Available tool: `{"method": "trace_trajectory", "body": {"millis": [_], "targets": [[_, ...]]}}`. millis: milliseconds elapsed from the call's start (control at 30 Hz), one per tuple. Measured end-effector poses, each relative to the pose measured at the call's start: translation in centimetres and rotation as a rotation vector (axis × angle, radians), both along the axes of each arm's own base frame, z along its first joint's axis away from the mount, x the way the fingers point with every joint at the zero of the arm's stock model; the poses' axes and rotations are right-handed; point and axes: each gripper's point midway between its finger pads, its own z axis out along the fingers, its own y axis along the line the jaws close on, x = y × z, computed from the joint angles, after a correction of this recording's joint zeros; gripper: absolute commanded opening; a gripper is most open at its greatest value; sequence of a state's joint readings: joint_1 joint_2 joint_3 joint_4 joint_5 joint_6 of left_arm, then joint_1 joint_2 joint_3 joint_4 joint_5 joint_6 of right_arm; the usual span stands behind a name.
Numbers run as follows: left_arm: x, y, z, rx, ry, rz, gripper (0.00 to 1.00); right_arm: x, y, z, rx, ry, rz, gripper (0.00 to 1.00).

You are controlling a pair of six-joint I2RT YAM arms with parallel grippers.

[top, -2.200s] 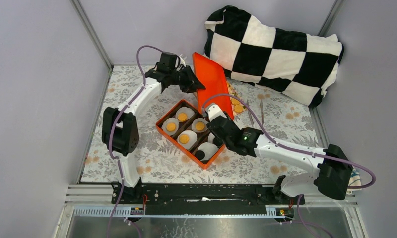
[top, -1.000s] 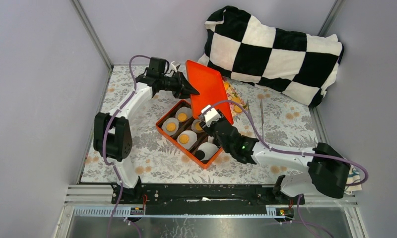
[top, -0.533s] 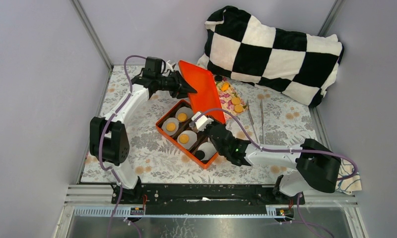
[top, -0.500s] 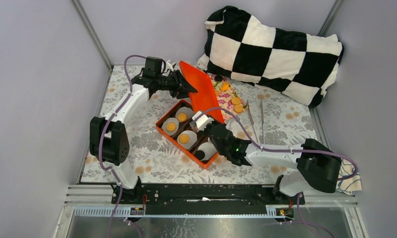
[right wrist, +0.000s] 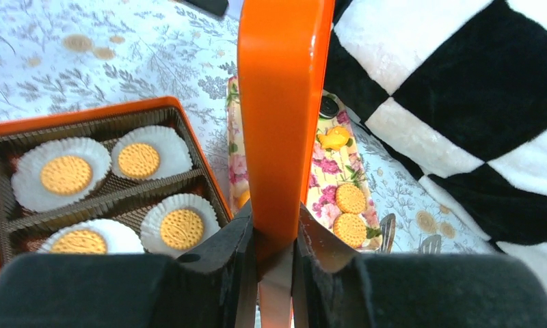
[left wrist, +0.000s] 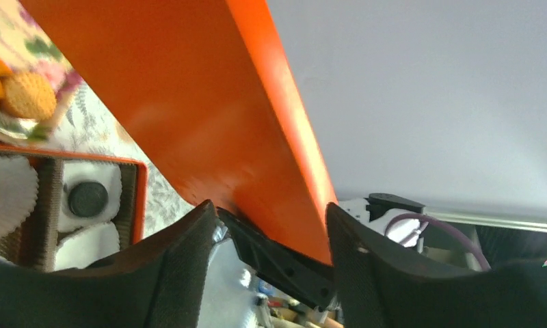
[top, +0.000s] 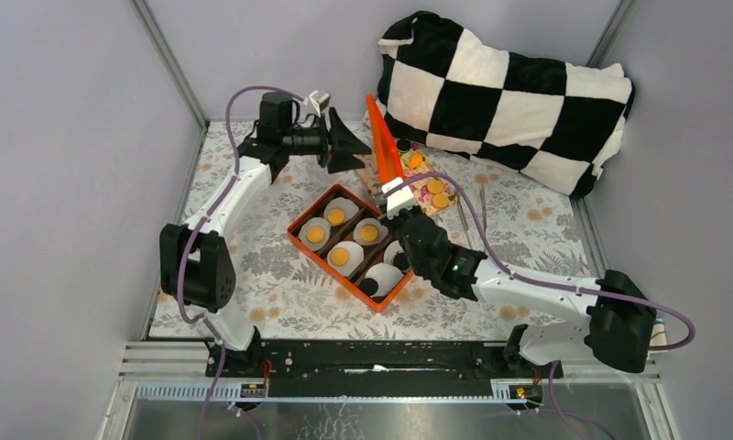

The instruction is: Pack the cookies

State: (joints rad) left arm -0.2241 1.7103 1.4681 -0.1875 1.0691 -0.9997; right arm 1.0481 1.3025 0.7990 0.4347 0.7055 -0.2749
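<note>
Quick status from my end: my right fingers (right wrist: 236, 253) are pinched on the bottom edge of the flat orange lid (top: 382, 137). I've got it standing almost upright, edge-on to the overhead view, just past the far right side of the open orange box (top: 386, 305). My guess is it's held up like that so the box stays uncovered and the lid can be tipped down over it next. My left fingers (left wrist: 182, 273) are spread wide and aimed at the lid's broad face. They're just beside it and not gripping anything, probably ready to steady or push it. The small round cookies (right wrist: 65, 174) are split up. Four tan ones sit in white paper cups (right wrist: 175, 160) inside the box with a couple of black ones nearer me, and a few are on the floral-patterned tray (right wrist: 329, 171) on the far side of the lid, in front of the black-and-white checkered pillow (top: 509, 101). Pose-wise, my right arm runs from the near right corner diagonally across the table (top: 280, 293), wrist tilted up. My left arm goes up the left side, then bends so the wrist points right.
</note>
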Motion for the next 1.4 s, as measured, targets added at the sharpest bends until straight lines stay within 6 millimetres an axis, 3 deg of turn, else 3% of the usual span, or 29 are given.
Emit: {"method": "trace_trajectory", "body": {"millis": [100, 167, 267, 367, 433, 567, 633, 767, 867, 1000, 1267, 1400], "targets": [[0.7, 1.1, 1.6, 0.044, -0.086, 0.076, 0.05, -0.1, -0.4, 1.7, 0.061, 0.025, -0.028, 0.0], [2.7, 2.6, 2.5, 0.142, -0.181, 0.201, 0.0, -0.5, -1.0, 3.3, 0.125, 0.046, -0.041, 0.0], [5.0, 5.5, 1.8, 0.315, -0.243, 0.399, 0.0, -1.4, -2.1, 6.0, 0.237, 0.07, -0.051, 0.0], [7.0, 9.4, -2.2, 0.528, -0.199, 0.597, 0.0, -2.5, -3.5, 9.1, 0.361, 0.083, -0.042, 0.0], [7.5, 12.2, -7.2, 0.693, -0.102, 0.69, 0.0, -3.2, -4.8, 11.3, 0.44, 0.089, -0.043, 0.0], [6.8, 16.5, -16.5, 0.977, 0.1, 0.768, 0.0, -4.5, -6.1, 14.4, 0.56, 0.111, -0.007, 0.0], [5.8, 18.2, -20.1, 1.09, 0.183, 0.785, 0.0, -5.4, -6.0, 15.4, 0.605, 0.141, 0.04, 0.0], [3.5, 20.3, -24.5, 1.235, 0.285, 0.797, 0.0, -6.7, -5.1, 15.6, 0.619, 0.215, 0.113, 0.0], [2.2, 20.9, -26.2, 1.277, 0.323, 0.788, 0.0, -7.7, -4.1, 15.5, 0.615, 0.273, 0.17, 0.0], [-1.0, 21.1, -28.8, 1.314, 0.372, 0.744, 0.0, -8.5, -3.5, 14.9, 0.612, 0.326, 0.211, 0.0], [-7.3, 18.3, -27.9, 1.273, 0.321, 0.664, 0.0, -8.6, -3.8, 14.1, 0.581, 0.341, 0.195, 0.0], [-8.9, 16.9, -24.3, 1.265, 0.218, 0.693, 0.0, -8.4, -4.2, 13.7, 0.559, 0.336, 0.181, 0.0]]}}
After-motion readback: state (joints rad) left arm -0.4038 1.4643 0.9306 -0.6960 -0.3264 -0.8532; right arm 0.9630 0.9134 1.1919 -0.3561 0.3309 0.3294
